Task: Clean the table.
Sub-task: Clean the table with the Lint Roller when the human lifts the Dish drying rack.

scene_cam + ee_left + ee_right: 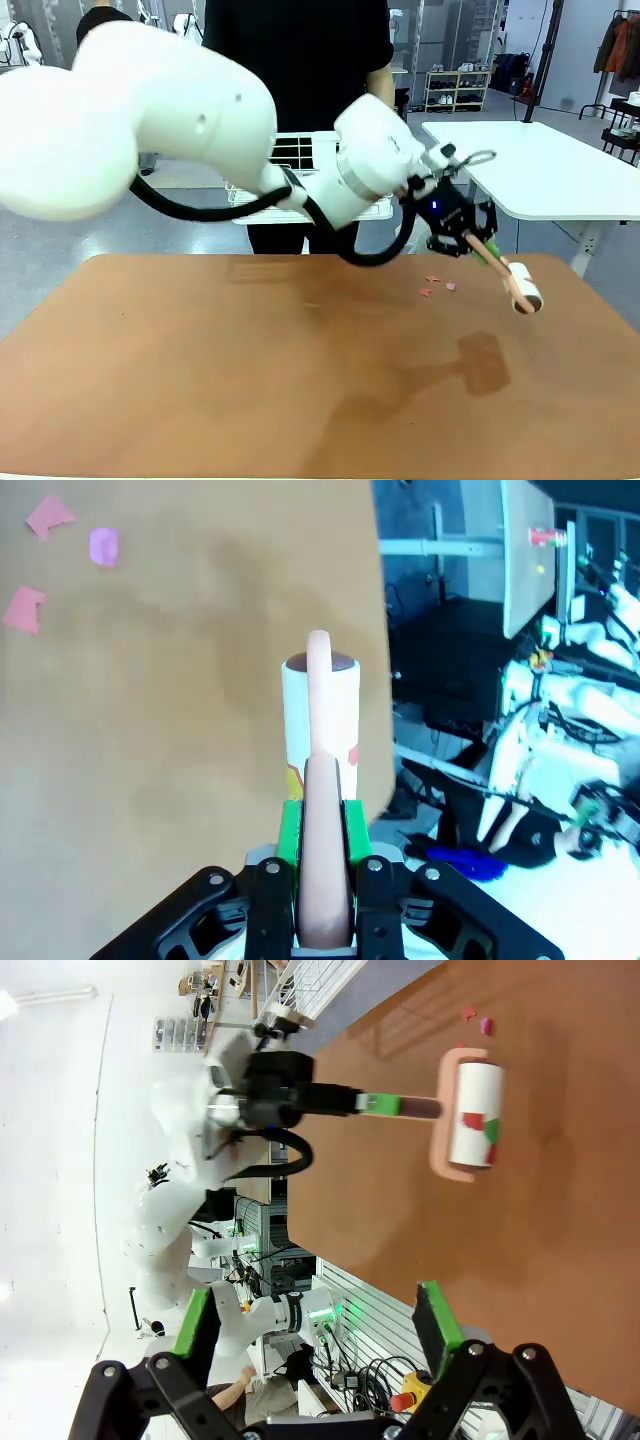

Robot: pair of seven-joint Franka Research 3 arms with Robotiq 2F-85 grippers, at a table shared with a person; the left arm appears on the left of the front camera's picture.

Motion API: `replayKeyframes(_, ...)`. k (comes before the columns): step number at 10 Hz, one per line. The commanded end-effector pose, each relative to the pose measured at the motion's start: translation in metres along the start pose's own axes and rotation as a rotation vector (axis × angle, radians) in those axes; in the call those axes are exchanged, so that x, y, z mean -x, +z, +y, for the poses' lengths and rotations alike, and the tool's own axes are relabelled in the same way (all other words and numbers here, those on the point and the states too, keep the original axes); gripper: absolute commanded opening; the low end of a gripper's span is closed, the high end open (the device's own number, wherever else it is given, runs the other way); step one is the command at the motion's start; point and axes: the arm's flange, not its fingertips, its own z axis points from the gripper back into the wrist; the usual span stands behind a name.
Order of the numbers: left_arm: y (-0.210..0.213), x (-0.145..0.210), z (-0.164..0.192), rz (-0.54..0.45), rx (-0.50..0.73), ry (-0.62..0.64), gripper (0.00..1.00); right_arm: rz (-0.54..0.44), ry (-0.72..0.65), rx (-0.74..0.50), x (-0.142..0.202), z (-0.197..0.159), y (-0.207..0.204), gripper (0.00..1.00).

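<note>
You've got the left gripper [468, 240] clamped on the lint roller [524, 287] handle, head at the table's [200, 360] 3 o'clock. Pink scraps [432, 286] sit at the roller's 9 o'clock, apart.

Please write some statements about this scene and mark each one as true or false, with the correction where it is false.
1. The left gripper is shut on the pinkish handle of the white lint roller. True.
2. The right gripper holds a cloth. False: its jaws stand open and hold nothing.
3. Small pink paper scraps lie on the matte reddish-brown table. True.
4. The lint roller's roll is perfectly clean. False: red and green bits stick to it.
5. The lint roller covers the paper scraps. False: they lie apart from it.
</note>
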Motion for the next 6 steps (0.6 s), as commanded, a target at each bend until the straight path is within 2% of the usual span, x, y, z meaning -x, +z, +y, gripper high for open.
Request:
replayKeyframes(1,0.061,0.007,0.012,0.079,0.005,0.034,0.21,-0.004,0.022,-0.013,0.003,0.002,0.0,1.0)
replayKeyframes(3,0.129,0.013,0.052,-0.004,-0.064,0.076,0.21,-0.004,0.022,-0.013,0.003,0.002,0.0,1.0)
replayKeyframes(4,0.158,0.021,0.076,0.004,-0.094,0.045,0.21,-0.004,0.022,-0.013,0.003,0.002,0.0,1.0)
replayKeyframes(5,0.181,0.022,0.101,-0.008,-0.145,0.031,0.21,-0.004,0.022,-0.013,0.003,0.002,0.0,1.0)
replayKeyframes(6,0.2,0.023,0.123,-0.063,-0.192,0.059,0.21,-0.004,0.022,-0.013,0.003,0.002,0.0,1.0)
